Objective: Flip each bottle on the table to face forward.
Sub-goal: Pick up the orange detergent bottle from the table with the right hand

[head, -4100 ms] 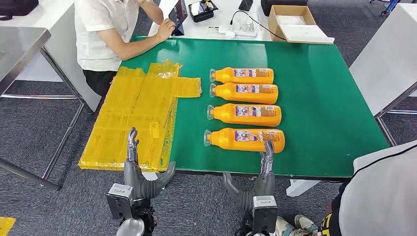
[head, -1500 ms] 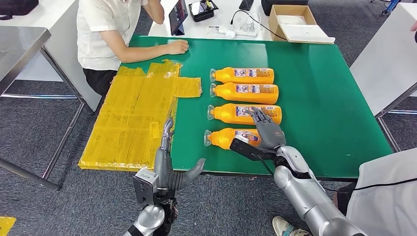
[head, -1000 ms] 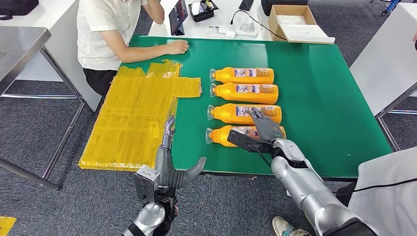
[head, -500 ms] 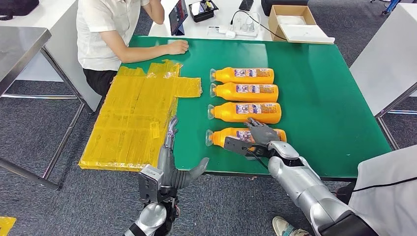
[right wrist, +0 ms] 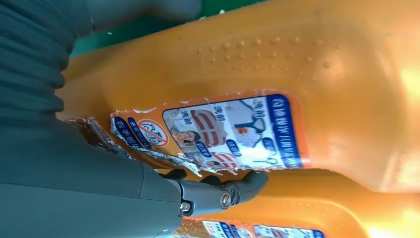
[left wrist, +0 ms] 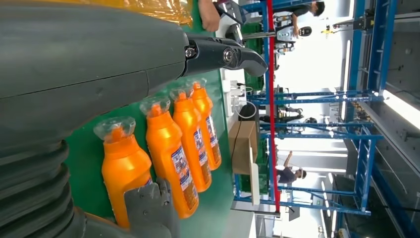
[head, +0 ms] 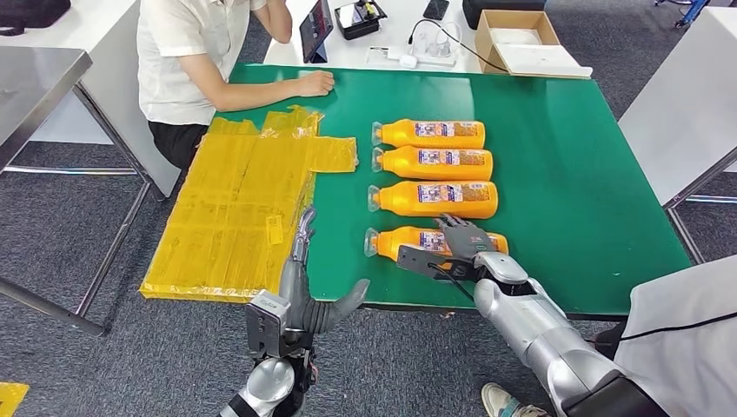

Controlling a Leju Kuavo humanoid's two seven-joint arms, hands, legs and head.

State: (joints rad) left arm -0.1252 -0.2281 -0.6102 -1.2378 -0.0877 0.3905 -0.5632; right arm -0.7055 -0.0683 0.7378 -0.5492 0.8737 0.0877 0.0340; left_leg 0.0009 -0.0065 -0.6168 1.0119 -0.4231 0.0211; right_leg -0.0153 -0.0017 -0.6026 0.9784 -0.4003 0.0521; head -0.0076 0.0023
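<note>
Judging from the labels, none of the four bottles has yet been turned; all lie flat in a column on the green table (head: 574,174). The nearest bottle (head: 408,241) is covered by the right hand (head: 459,241), fingers draped over its label; whether it is actually gripped cannot be told. Seconds earlier that hand was held well above table height. The left hand (head: 304,287) is held open off the near edge.
</note>
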